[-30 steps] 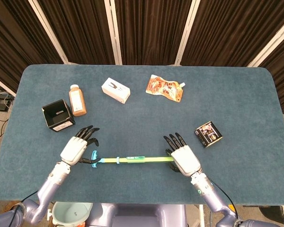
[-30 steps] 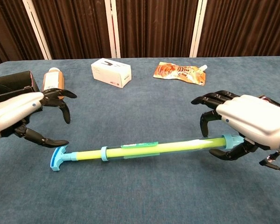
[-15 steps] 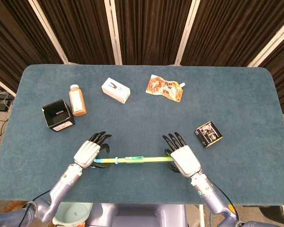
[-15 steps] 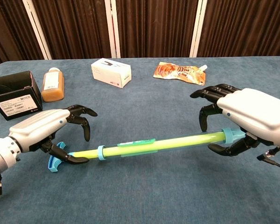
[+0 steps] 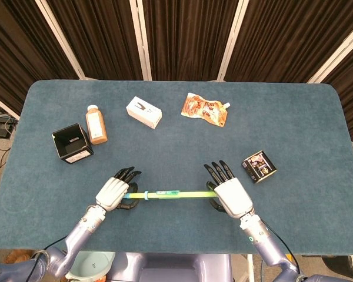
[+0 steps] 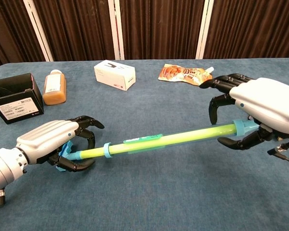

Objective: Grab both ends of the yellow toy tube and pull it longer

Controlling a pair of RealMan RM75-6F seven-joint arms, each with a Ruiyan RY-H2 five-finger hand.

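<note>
1. Blue table felt [image 6: 149, 202] is cleared by the yellow toy tube [image 6: 159, 143], now raised mid-frame.
2. Fingers are closed around each end: left hand [image 6: 50, 139], lower left, newly clamped on the handle; right hand [image 6: 260, 108], at right.
3. Pulling apart can be begun.

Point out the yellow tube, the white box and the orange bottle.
yellow tube [image 6: 183, 136], chest view, middle of its shaft.
white box [image 6: 114, 74], chest view, its front face.
orange bottle [image 5: 96, 125], head view, its body.

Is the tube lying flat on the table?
No: in the chest view the tube slopes up from the left hand to the raised right hand.
</note>
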